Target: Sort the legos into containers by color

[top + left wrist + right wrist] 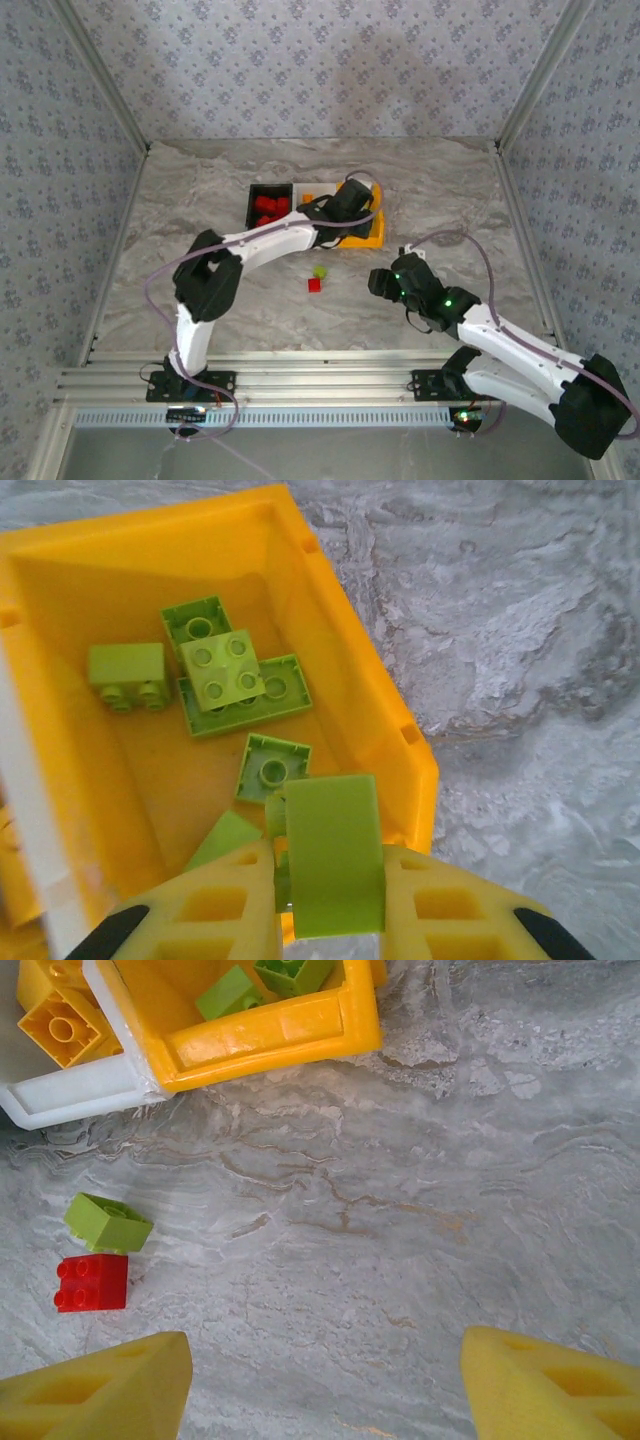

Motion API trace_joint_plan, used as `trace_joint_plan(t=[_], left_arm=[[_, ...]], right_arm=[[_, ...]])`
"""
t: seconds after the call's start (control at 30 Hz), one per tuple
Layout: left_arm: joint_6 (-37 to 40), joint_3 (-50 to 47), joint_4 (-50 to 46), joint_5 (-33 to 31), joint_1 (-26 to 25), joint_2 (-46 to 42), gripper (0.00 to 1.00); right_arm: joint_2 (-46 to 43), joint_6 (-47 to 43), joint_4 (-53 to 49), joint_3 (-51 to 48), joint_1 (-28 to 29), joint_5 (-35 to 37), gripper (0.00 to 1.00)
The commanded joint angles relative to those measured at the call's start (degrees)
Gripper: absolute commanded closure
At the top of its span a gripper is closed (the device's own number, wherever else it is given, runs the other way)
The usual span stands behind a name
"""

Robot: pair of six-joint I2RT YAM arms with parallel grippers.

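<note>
My left gripper (330, 868) is shut on a lime green lego (335, 830) and hangs over the near corner of the orange-yellow container (415, 745), where several green legos (235, 675) lie. In the top view the left gripper (350, 205) sits over that container (372, 238). The black container (252, 205) holds red legos (268, 206). The white container (70, 1095) holds several orange-yellow legos (60, 1022). A loose green lego (107, 1222) and a red lego (92, 1282) lie on the table, left of my open, empty right gripper (325, 1380).
The marble table (200, 190) is walled by patterned panels at the back and both sides. The three containers stand side by side at mid-table. The two loose legos (317, 278) lie in front of the containers, left of the right gripper (385, 280).
</note>
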Motion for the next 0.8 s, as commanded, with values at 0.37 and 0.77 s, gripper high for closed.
trace_joint_plan(t=[0.37,0.77], left_arm=[[-1.0,-0.8,1.5,3.2,0.7,-9.2,0.17],[-5.9,-40.6,6.2,-4.1,-3.1,-47.0,0.01]], right_arm=[[4.4,-0.9,6.2,0.7,1.6,-5.5,0.22],[30.3,-5.0,12.6,16.5,8.7,-3.9,0.21]])
